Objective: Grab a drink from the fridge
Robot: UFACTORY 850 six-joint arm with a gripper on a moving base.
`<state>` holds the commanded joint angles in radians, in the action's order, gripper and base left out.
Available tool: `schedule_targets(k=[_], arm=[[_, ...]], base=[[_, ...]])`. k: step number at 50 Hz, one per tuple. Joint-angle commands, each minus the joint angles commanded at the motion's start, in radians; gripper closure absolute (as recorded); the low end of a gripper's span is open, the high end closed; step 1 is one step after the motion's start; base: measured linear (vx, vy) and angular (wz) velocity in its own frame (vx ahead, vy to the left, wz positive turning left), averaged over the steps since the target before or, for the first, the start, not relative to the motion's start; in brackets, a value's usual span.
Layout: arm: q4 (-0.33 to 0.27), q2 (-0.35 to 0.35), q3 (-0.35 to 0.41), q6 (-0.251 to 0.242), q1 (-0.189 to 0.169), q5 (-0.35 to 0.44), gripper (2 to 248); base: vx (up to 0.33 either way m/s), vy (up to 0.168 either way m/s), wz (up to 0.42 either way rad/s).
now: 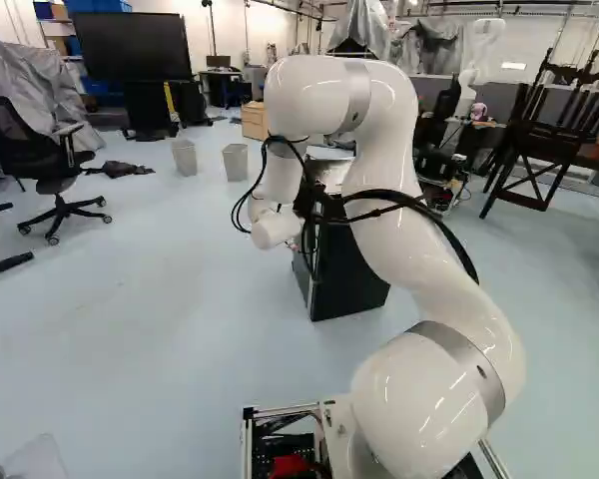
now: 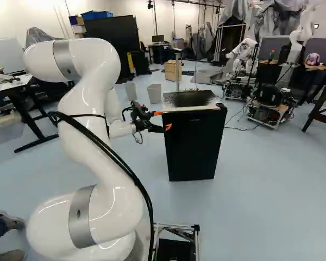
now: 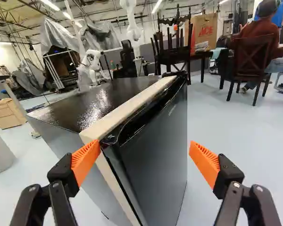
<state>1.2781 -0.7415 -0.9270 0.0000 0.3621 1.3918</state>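
2 orange pads [image 3: 206, 164] of the gripper [image 2: 163, 120] are spread wide apart at an upper corner of the black fridge [image 2: 193, 147]: 1 is positioned at the pale strip [image 3: 127, 108] behind the door [image 3: 155, 155], the other out beyond the door's face. I cannot determine whether the first pad contacts the strip. The fridge stands upright on the floor [image 2: 261, 185], right of center in the right base view, door closed, 2 waste bins [image 2: 154, 93] located beyond it.

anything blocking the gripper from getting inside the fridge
Yes, the fridge door: it looks shut and stands between the gripper and the inside. Nothing visible stands between the gripper and that door.
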Motion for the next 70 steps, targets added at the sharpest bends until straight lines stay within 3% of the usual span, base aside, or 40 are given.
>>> schedule_targets(k=[45,70], arm=[[0.000,0.027,0.049,0.000,0.010,0.000,3],[0.000,0.029,0.053,0.000,0.048,0.000,3]], base=[[0.000,0.000,0.000],[0.000,0.000,0.000]])
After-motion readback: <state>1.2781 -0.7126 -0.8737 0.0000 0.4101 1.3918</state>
